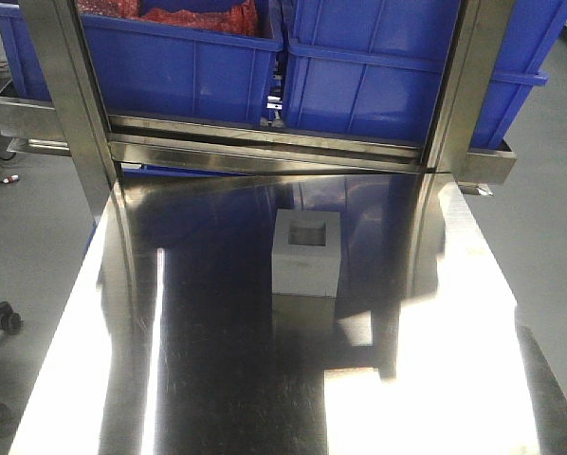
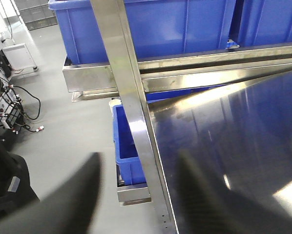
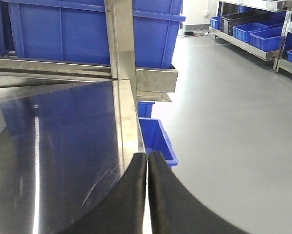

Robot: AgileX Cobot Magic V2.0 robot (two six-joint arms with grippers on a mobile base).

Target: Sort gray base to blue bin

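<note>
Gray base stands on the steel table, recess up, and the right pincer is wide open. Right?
No: the right pincer is shut, tips pressed together, as the right wrist view shows. The gray base does stand on the steel table, recess up.

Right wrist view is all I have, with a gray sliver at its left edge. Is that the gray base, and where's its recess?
Observer: Likely. Front view shows the gray base standing mid-way along the steel table, square recess facing up.
Operator: Left gripper open?
Observer: Yes, the left gripper is open, the table edge visible between its fingers.
Operator: Bins behind?
Observer: The left blue bin holds red material.
</note>
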